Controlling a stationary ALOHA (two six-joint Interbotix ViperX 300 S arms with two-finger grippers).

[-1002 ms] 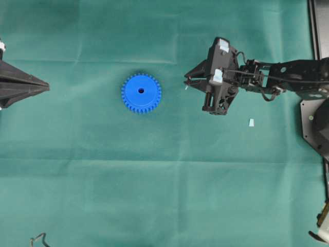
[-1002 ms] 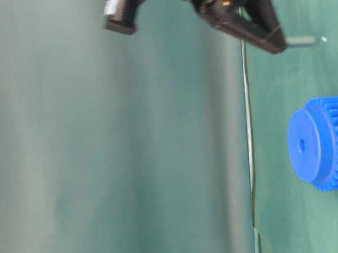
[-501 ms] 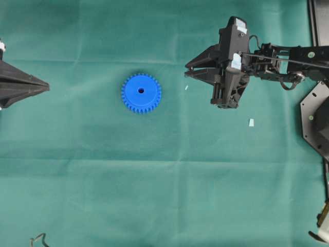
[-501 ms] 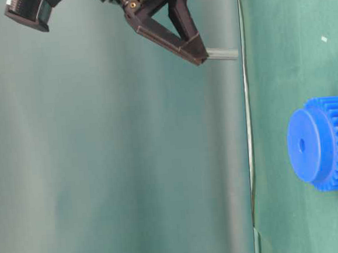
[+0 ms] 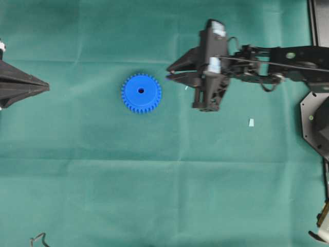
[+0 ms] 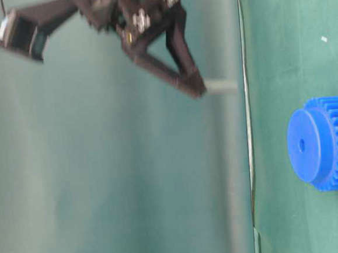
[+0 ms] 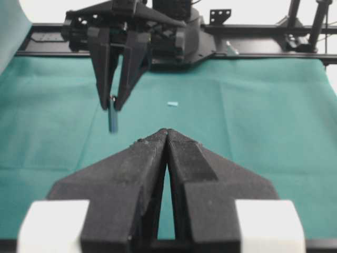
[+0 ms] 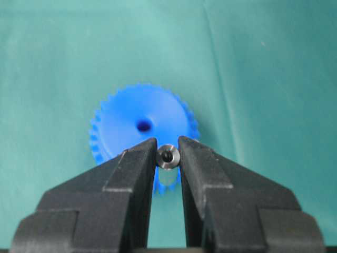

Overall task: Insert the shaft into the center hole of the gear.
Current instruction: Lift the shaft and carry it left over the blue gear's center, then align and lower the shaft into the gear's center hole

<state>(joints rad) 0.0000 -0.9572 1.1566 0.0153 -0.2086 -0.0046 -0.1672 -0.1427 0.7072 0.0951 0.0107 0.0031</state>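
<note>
The blue gear (image 5: pixel 141 93) lies flat on the green cloth, its center hole (image 5: pixel 141 90) facing up. To its right my right gripper (image 5: pixel 168 77) hangs above the cloth, shut on the shaft (image 8: pixel 168 156), a short silver pin that points down from the fingertips (image 6: pixel 221 86). In the right wrist view the shaft's end shows just below the center hole (image 8: pixel 143 126) of the gear (image 8: pixel 139 126). In the table-level view the shaft is well above and to one side of the gear (image 6: pixel 325 143). My left gripper (image 5: pixel 48 87) rests at the far left, shut and holding nothing (image 7: pixel 167 132).
A pale scrap (image 5: pixel 251 122) lies on the cloth right of the right gripper, and a tiny speck (image 5: pixel 186 87) sits under it. Black frame parts (image 5: pixel 318 25) line the right edge. A thin cable (image 5: pixel 38 238) shows at the bottom left corner.
The right gripper has risen off the cloth with the shaft and moved left toward the gear. The left gripper and the gear have not moved.
</note>
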